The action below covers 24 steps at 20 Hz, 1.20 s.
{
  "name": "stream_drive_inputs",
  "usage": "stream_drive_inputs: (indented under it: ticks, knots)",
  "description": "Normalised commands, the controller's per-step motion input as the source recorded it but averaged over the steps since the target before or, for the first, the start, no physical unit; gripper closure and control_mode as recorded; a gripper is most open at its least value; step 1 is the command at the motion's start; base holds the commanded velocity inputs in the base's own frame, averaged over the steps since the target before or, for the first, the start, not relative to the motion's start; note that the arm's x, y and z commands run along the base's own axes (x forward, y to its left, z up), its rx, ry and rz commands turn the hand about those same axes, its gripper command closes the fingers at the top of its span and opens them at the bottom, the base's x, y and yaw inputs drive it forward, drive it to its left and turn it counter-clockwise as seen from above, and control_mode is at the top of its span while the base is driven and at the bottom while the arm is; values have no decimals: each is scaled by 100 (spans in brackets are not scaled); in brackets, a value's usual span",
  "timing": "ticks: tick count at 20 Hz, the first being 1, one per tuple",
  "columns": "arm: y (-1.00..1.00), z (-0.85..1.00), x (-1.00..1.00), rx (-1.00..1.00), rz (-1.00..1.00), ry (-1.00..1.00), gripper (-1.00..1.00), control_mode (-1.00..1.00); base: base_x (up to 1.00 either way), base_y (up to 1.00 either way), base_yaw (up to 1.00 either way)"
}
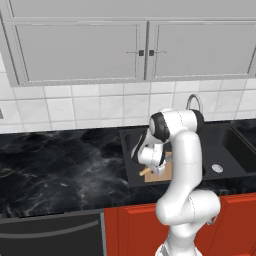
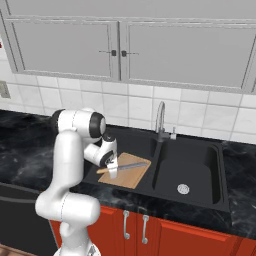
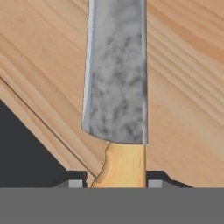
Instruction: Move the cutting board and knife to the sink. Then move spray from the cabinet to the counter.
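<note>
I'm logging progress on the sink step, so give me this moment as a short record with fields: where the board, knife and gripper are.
cutting board: lying in the left basin of the sink, flat
knife: flat on the board, grey blade pointing toward the faucet
gripper: down over the knife's yellow-orange handle, a finger on each side
grip: cannot tell whether the fingers press the handle
counter: black marble, left of the sink
</note>
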Motion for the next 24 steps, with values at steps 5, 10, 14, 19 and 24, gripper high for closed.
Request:
stream_drive_inputs:
  ticks: [5,10,14,19,24]
  knots:
    - [0,19,0,0,0,0,-100,-100,0,0,0]
    - [0,32,-3,0,0,0,-100,-100,0,0,0]
    - [-9,45,-15,0,0,0,-100,-100,0,0,0]
    - [-8,52,-24,0,0,2,-100,-100,0,0,0]
    - [-14,56,-43,0,2,0,-100,-100,0,0,0]
